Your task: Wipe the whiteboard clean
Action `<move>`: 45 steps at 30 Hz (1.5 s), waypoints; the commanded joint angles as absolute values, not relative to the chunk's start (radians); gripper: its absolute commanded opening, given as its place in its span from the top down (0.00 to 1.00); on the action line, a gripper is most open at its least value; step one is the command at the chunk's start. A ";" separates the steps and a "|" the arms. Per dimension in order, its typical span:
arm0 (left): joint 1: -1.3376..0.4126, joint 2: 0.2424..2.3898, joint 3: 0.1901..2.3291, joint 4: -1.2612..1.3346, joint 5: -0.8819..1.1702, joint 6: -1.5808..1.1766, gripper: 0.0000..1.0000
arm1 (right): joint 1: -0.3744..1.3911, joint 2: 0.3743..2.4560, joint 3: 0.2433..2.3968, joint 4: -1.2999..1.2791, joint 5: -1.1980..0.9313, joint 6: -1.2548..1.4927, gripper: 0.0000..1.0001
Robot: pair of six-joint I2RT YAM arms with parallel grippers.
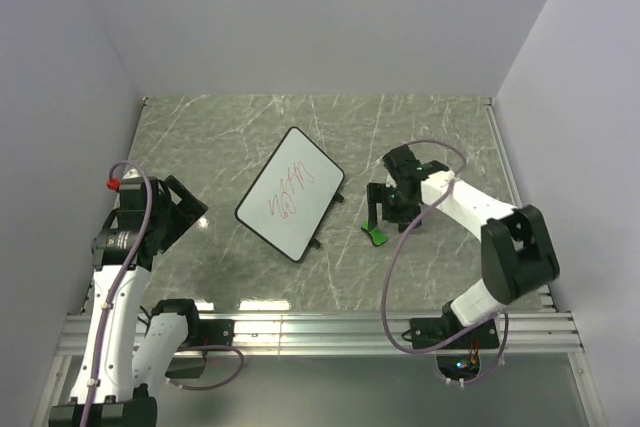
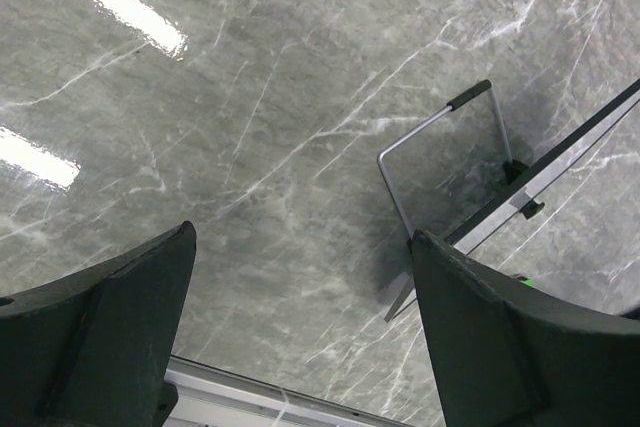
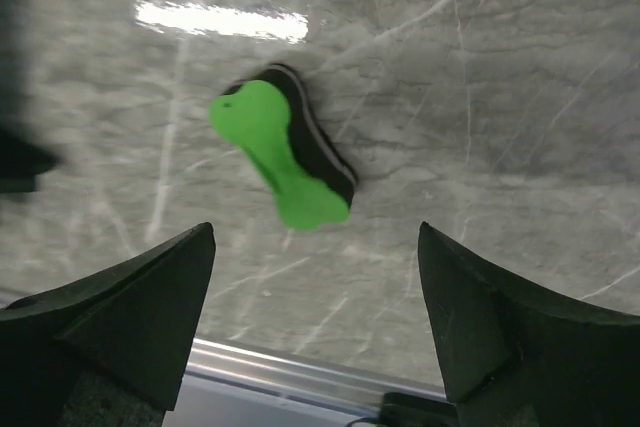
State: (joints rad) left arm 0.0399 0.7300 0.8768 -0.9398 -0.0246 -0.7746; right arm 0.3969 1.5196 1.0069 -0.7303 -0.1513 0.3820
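The whiteboard (image 1: pixel 290 194) lies tilted on the marble table's middle, red scribbles on its white face. In the left wrist view only its black edge (image 2: pixel 585 142) and wire stand (image 2: pixel 430 127) show at the right. A green eraser (image 1: pixel 374 234) with a dark pad rests on the table to the board's right. My right gripper (image 1: pixel 378 209) hovers open just over the eraser (image 3: pixel 275 152), which lies ahead of the fingertips, untouched; the right gripper (image 3: pixel 315 232) holds nothing. My left gripper (image 1: pixel 190 212) stands open and empty left of the board, over bare marble (image 2: pixel 302 237).
Grey walls close in the table on three sides. A metal rail (image 1: pixel 330 332) runs along the near edge, seen also below both grippers. A purple cable (image 1: pixel 400 247) loops off the right arm.
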 commanded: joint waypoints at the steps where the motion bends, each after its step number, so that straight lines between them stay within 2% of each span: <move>1: 0.029 0.721 0.888 -0.928 -0.029 -0.755 0.07 | 0.433 1.563 1.049 -0.755 -0.064 0.321 0.12; 11: 0.015 0.730 0.910 -0.925 -0.046 -0.741 0.08 | 0.511 1.683 1.134 -0.761 -0.019 0.324 0.14; 16: 0.009 0.736 0.913 -0.923 -0.052 -0.738 0.08 | 0.552 1.727 1.141 -0.758 -0.002 0.330 0.20; 23: 0.006 0.738 0.908 -0.922 -0.049 -0.738 0.08 | 0.575 1.756 1.141 -0.752 0.077 0.336 0.44; 30: 0.005 0.736 0.910 -0.925 -0.057 -0.736 0.08 | 0.575 1.747 1.158 -0.765 0.129 0.336 0.64; 31: 0.006 0.739 0.916 -0.923 -0.060 -0.730 0.08 | 0.575 1.746 1.163 -0.768 0.133 0.334 0.70; 32: 0.005 0.750 0.922 -0.920 -0.061 -0.729 0.08 | 0.574 1.744 1.167 -0.776 0.135 0.334 0.84; 35: -0.021 0.784 0.965 -0.908 -0.075 -0.706 0.08 | 0.575 1.740 1.187 -0.798 0.135 0.341 1.00; 40: -0.055 0.847 1.037 -0.865 -0.048 -0.651 0.08 | 0.577 1.709 1.230 -0.831 0.121 0.356 1.00; 45: -0.087 0.900 1.043 -0.700 0.107 -0.591 0.10 | 0.580 1.626 1.279 -0.891 0.085 0.379 1.00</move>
